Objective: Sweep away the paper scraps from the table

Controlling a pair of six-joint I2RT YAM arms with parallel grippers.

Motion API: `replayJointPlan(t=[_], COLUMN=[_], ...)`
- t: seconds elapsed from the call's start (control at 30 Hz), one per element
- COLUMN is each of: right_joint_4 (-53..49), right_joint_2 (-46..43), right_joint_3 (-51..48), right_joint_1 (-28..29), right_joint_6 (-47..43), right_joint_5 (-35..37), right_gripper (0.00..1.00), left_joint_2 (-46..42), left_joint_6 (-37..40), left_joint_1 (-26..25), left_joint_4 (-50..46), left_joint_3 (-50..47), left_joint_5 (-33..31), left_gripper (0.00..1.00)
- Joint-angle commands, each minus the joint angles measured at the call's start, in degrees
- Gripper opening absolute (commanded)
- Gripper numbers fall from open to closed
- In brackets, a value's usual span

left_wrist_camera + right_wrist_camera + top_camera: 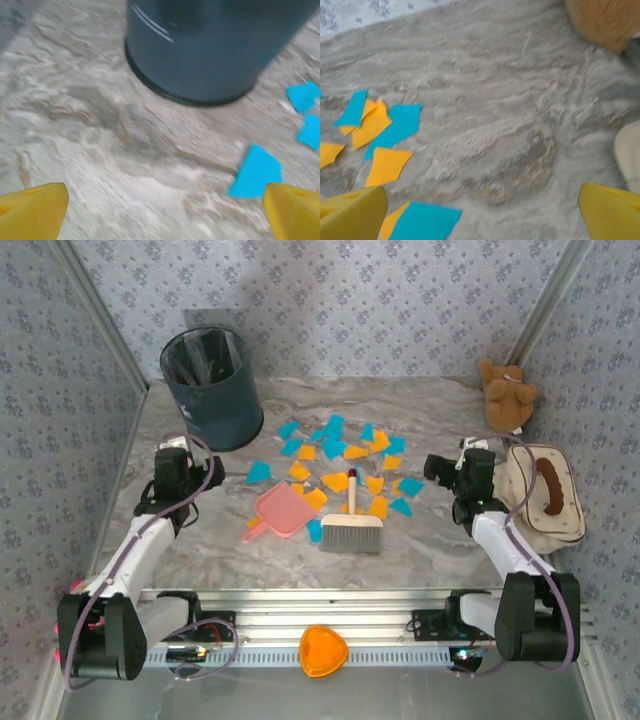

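Several cyan and orange paper scraps [340, 452] lie scattered across the middle of the marble table [420, 540]. A pink dustpan [280, 512] and a brush [352, 530] lie just in front of them. My left gripper [176, 462] hovers at the left, near the bin, open with bare table between its yellow fingertips [30, 210]. One cyan scrap [256, 172] lies by its right fingertip. My right gripper [452, 470] hovers to the right of the scraps, open and holding nothing. Paper scraps [380, 135] show left of its fingers [612, 212].
A dark blue bin [212, 388] stands at the back left, close ahead of the left gripper [165, 210]. A teddy bear [508, 392] sits at the back right. A beige bag [545, 495] lies beside the right arm. An orange heart-shaped dish [323, 650] sits on the near rail.
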Motion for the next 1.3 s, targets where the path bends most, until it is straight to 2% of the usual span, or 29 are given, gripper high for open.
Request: replayJointPlan(t=[0.0, 0.1, 0.23, 0.4, 0.6, 0.73, 0.9, 1.27], right_joint_4=[-11.3, -14.7, -17.3, -18.4, -19.0, -19.6, -20.5, -21.2], right_joint_2=[-1.9, -2.7, -4.1, -5.1, -5.8, -6.7, -7.6, -8.8], right_joint_3=[2.5, 3.0, 2.6, 1.5, 0.5, 0.1, -0.2, -0.9], right_joint_1=[0.8, 2.3, 4.1, 5.5, 6.4, 6.7, 6.9, 6.9], right_joint_6=[4.1, 5.3, 6.0, 7.3, 8.0, 8.2, 8.8, 9.3], right_joint_5=[-7.9, -8.8, -6.8, -5.5, -3.3, -2.5, -1.3, -0.2], right_gripper=[1.00, 1.00, 1.00, 1.00, 1.00, 1.00, 1.00, 1.00], left_joint_2=[0.7, 2.8, 6.6, 12.9, 25.1, 33.4, 42.6, 57.2], left_joint_6=[-4.4, -6.3, -6.8, -11.0, -16.2, -18.7, -21.2, -24.2], left_joint_1=[-3.6, -7.8, -15.3, -23.5, -32.3, -36.4, -40.8, -46.2], left_joint_4=[-14.3, -18.4, -19.4, -19.4, -21.5, -24.7, -28.3, -33.5], left_joint_3=[6.4, 10.0, 13.3, 18.2, 28.0, 36.1, 45.2, 58.9], left_joint_5=[5.2, 5.6, 7.8, 5.5, 2.7, 1.5, -0.5, -2.7], left_gripper=[1.00, 0.99, 0.97, 0.90, 0.82, 0.76, 0.62, 0.54])
